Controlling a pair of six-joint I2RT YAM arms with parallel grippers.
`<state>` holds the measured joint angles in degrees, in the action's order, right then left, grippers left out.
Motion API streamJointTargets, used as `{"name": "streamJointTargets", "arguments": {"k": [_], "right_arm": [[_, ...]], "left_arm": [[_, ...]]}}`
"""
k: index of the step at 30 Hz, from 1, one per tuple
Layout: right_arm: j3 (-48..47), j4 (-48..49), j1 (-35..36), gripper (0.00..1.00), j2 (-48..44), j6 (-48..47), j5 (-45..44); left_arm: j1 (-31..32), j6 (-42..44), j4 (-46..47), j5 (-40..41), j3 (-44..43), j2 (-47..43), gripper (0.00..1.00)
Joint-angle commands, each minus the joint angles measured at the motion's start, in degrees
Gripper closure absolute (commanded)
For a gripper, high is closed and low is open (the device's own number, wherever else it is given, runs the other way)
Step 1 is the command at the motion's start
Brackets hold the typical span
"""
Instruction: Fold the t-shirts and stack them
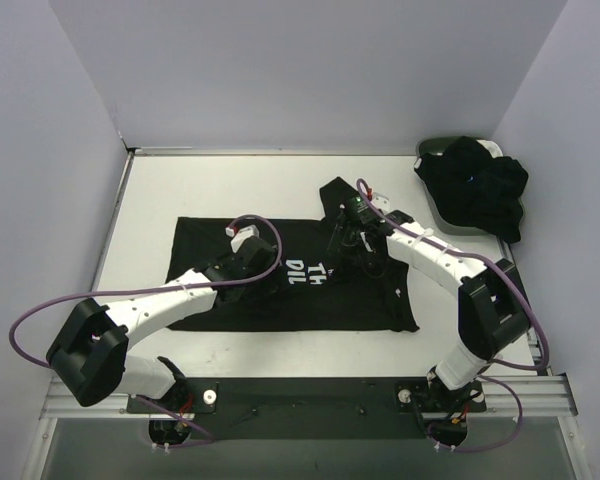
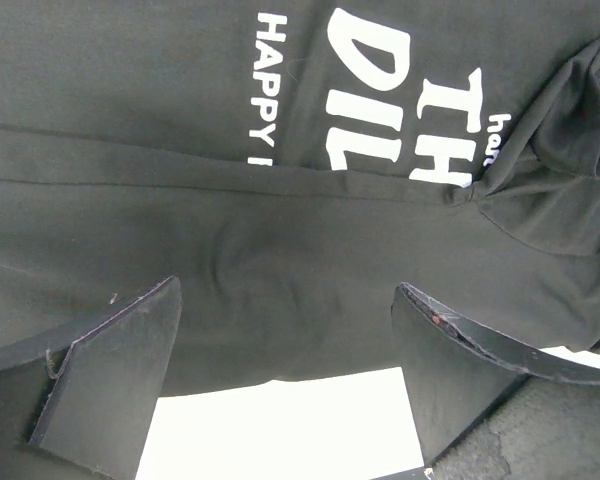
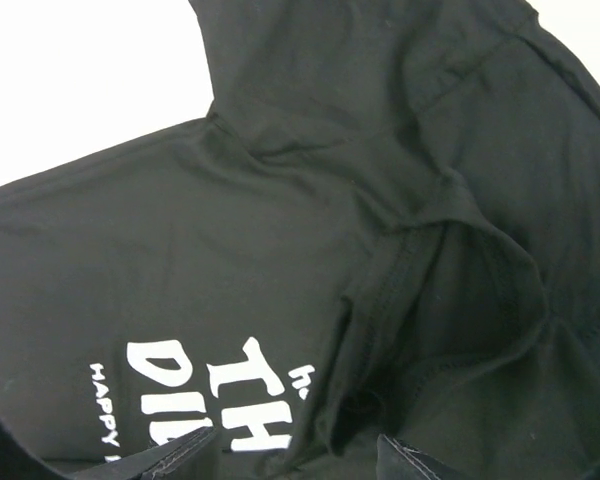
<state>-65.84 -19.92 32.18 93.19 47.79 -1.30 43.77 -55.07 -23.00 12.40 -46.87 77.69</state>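
1. One black printed t-shirt [image 1: 310, 300] is spread on the table [image 1: 230, 190].
2. The left gripper [image 2: 285, 300] is held wide open above it.
3. The right gripper [image 3: 295, 452] is set at the bunched collar; any grip cannot be told.

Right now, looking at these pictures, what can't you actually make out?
Printed lettering: cut off by a fold in the left wrist view, covered by arms from above.
Right gripper: only its tips show at its wrist view's bottom edge; whether it grips the t-shirt is unclear.
Dark pile in the basket: top view, too tangled to count garments.
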Motion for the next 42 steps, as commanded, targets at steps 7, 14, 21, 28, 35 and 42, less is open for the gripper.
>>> {"name": "streamJointTargets", "arguments": {"k": [7, 14, 21, 28, 35, 42], "right_arm": [[4.23, -2.31, 1.04, 0.46, -4.42, 1.52, -2.21], [4.94, -2.31, 0.69, 0.51, -4.07, 1.08, -3.88], [4.15, -2.05, -0.28, 0.57, -1.52, 0.73, -4.24], [4.41, -1.09, -1.42, 0.6, 0.5, 0.64, -3.89], [4.5, -0.2, -3.35, 0.61, 2.0, 0.29, -3.45], [4.41, 0.5, -3.8, 0.7, 3.67, 0.37, -2.3]], "left_arm": [[-0.88, 0.4, 1.12, -0.1, -0.15, -1.58, 0.04], [-0.96, 0.31, 1.82, -0.63, 0.2, -1.05, 0.04], [-0.88, 0.4, 1.82, -0.54, 0.47, -0.7, 0.04], [-1.23, 0.75, 1.47, -0.45, 0.47, -0.61, 0.04], [-1.76, 1.19, 1.21, -0.54, 0.29, -0.61, 0.04], [-2.11, 1.45, 1.03, -0.63, 0.12, -0.52, 0.04]]}}
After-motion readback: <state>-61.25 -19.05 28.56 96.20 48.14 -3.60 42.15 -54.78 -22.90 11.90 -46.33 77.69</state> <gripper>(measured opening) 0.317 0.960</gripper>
